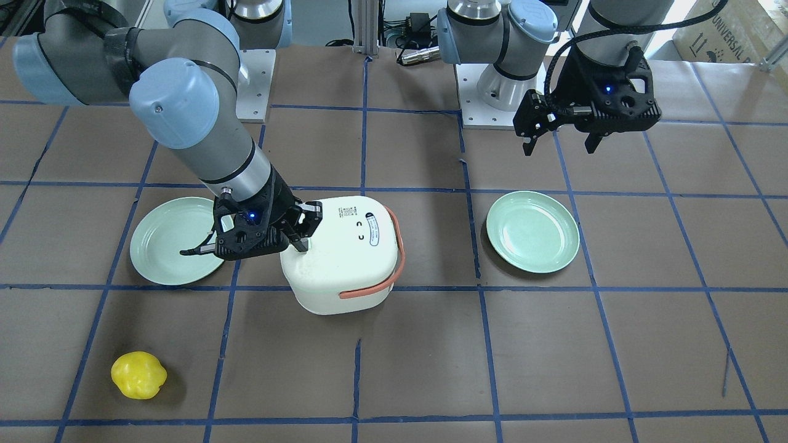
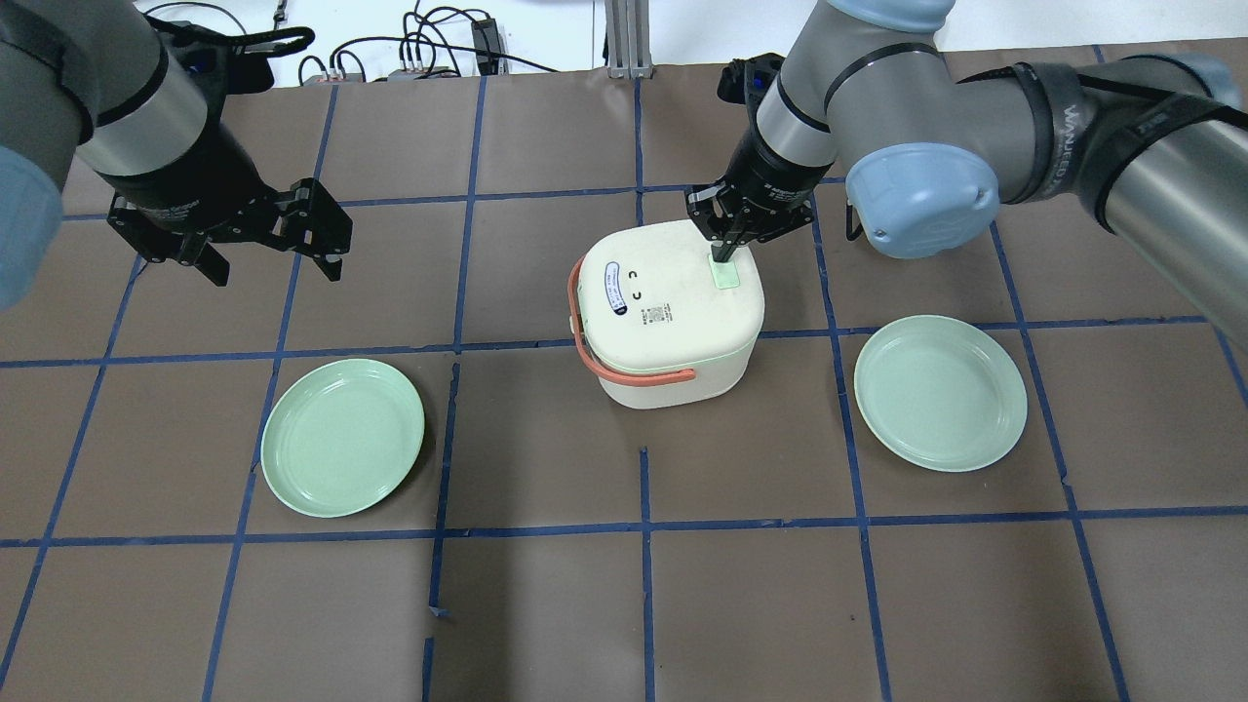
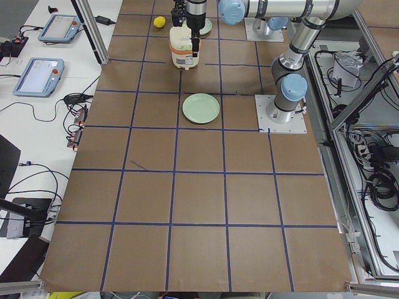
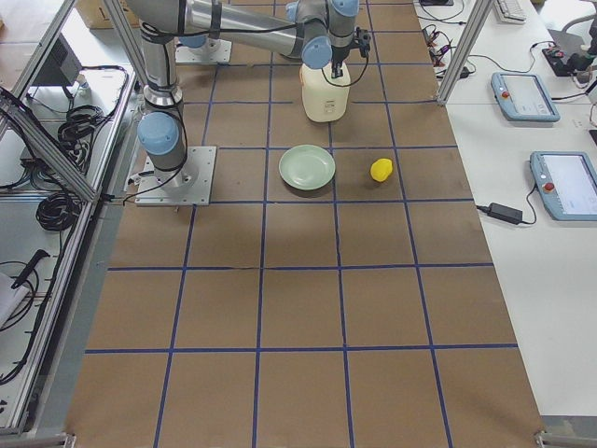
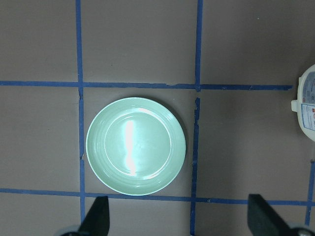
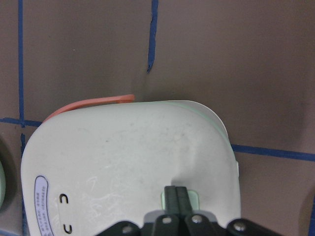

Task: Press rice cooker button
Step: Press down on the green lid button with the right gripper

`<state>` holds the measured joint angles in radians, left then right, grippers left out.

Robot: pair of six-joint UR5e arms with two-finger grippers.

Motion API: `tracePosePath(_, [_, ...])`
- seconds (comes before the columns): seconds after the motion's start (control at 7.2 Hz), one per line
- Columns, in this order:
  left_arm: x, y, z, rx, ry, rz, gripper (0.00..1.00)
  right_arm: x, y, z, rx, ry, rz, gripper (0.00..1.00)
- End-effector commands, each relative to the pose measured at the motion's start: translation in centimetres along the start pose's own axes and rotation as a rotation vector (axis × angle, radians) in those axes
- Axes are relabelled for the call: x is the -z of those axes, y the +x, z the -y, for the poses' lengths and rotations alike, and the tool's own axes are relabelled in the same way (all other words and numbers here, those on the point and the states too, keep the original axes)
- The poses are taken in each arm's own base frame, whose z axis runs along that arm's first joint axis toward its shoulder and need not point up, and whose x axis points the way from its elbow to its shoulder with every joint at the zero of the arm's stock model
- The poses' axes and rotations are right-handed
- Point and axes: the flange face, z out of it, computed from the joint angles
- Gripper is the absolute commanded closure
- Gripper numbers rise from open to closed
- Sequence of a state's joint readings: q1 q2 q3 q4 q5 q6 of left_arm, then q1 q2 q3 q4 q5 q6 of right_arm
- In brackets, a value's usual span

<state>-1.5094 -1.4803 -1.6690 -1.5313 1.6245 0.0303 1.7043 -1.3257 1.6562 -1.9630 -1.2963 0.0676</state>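
A white rice cooker (image 2: 663, 312) with an orange handle stands mid-table; it also shows in the front view (image 1: 345, 258) and the right wrist view (image 6: 128, 162). Its light green button (image 2: 729, 278) sits at the lid's end opposite the handle. My right gripper (image 2: 722, 255) is shut, pointing down, with its closed fingertips resting on the button (image 6: 196, 197); it also shows in the right wrist view (image 6: 175, 192) and the front view (image 1: 301, 246). My left gripper (image 2: 271, 265) is open and empty, hovering well to the cooker's left, above a green plate (image 5: 135, 146).
Two light green plates lie on either side of the cooker, one to its left (image 2: 341, 437) and one to its right (image 2: 941, 392). A yellow lumpy object (image 1: 138, 375) sits near the operators' edge of the table. Blue tape lines grid the brown table.
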Motion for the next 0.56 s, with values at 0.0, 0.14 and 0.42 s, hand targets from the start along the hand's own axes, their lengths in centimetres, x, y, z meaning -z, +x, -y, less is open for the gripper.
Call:
tracePosePath(0.0, [0.00, 0.00, 0.00, 0.000, 0.000, 0.000, 0.00, -0.31, 0.07, 0.17, 0.000, 0.001, 0.000, 0.91])
tracePosePath(0.14, [0.07, 0.00, -0.04, 0.000, 0.002, 0.000, 0.00, -0.31, 0.07, 0.17, 0.002, 0.001, 0.000, 0.91])
tracePosePath(0.42, [0.00, 0.00, 0.00, 0.000, 0.000, 0.000, 0.00, -0.70, 0.17, 0.34, 0.001, -0.002, 0.000, 0.91])
